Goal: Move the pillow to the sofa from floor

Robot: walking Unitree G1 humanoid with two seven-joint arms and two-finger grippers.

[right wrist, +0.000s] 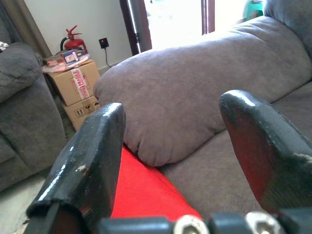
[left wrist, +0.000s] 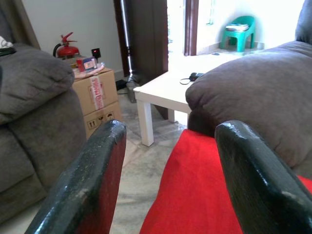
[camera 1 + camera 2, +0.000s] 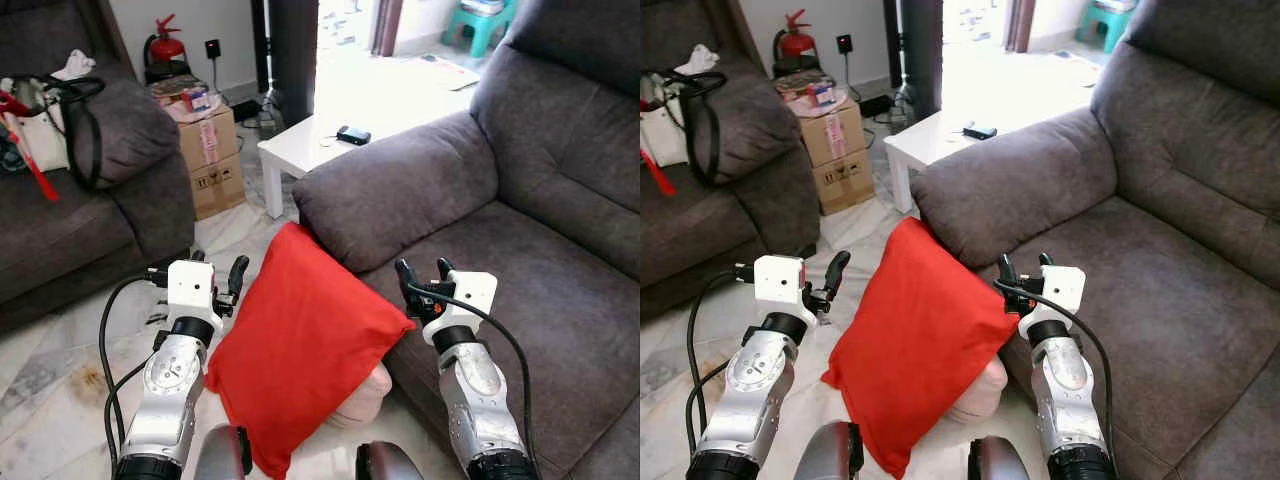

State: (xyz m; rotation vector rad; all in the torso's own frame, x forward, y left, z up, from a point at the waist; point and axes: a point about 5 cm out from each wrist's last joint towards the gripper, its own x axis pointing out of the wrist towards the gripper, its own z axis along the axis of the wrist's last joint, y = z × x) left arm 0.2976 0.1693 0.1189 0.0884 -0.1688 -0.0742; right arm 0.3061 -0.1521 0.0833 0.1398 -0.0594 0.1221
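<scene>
Red pillow leaning against the sofa front, one tool on each side of it.

The big grey sofa (image 3: 520,250) takes the right side of the room, and a second grey sofa (image 3: 70,220) stands on the left with a bag (image 3: 45,125) on it. Between them is the marble floor (image 3: 60,380), a white tabletop (image 3: 310,140) with a small black device (image 3: 353,134), and cardboard boxes (image 3: 210,150) near a red fire extinguisher (image 3: 166,45). The pillow (image 3: 300,345) stands tilted on the floor, its top corner against the sofa armrest (image 3: 400,190). The left tool (image 3: 228,285) is just beside the pillow's left edge, fingers spread apart and holding nothing. The right tool (image 3: 422,278) is at the pillow's right corner, over the seat edge, also spread and empty.
</scene>
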